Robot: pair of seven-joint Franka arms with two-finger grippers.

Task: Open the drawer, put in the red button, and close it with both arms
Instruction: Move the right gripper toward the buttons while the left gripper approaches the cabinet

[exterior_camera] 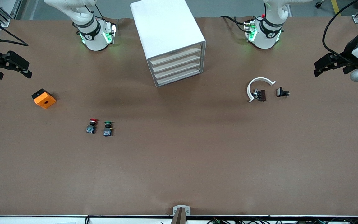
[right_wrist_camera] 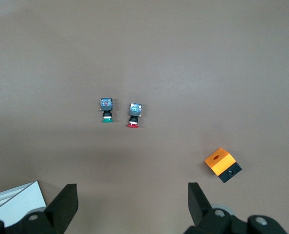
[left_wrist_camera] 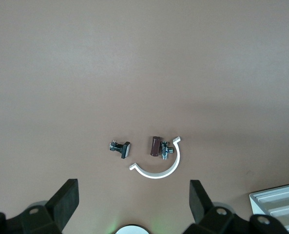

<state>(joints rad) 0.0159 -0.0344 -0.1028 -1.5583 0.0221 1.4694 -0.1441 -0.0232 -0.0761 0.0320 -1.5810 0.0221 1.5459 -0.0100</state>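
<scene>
The white cabinet (exterior_camera: 168,34) stands at the middle of the table between the arm bases, and its four cream drawer fronts (exterior_camera: 178,67) are all shut. The red button (exterior_camera: 92,125) (right_wrist_camera: 133,114) lies on the table toward the right arm's end, beside a green-capped one (exterior_camera: 107,128) (right_wrist_camera: 106,110). My right gripper (exterior_camera: 15,71) (right_wrist_camera: 133,200) hangs open and empty high over the right arm's end of the table. My left gripper (exterior_camera: 332,69) (left_wrist_camera: 133,200) hangs open and empty high over the left arm's end.
An orange block (exterior_camera: 43,98) (right_wrist_camera: 222,165) lies near the right arm's end. A white C-shaped ring (exterior_camera: 257,84) (left_wrist_camera: 159,168), a brown part (exterior_camera: 261,95) and a small black part (exterior_camera: 282,92) lie toward the left arm's end. A cabinet corner (left_wrist_camera: 278,207) (right_wrist_camera: 12,200) shows in both wrist views.
</scene>
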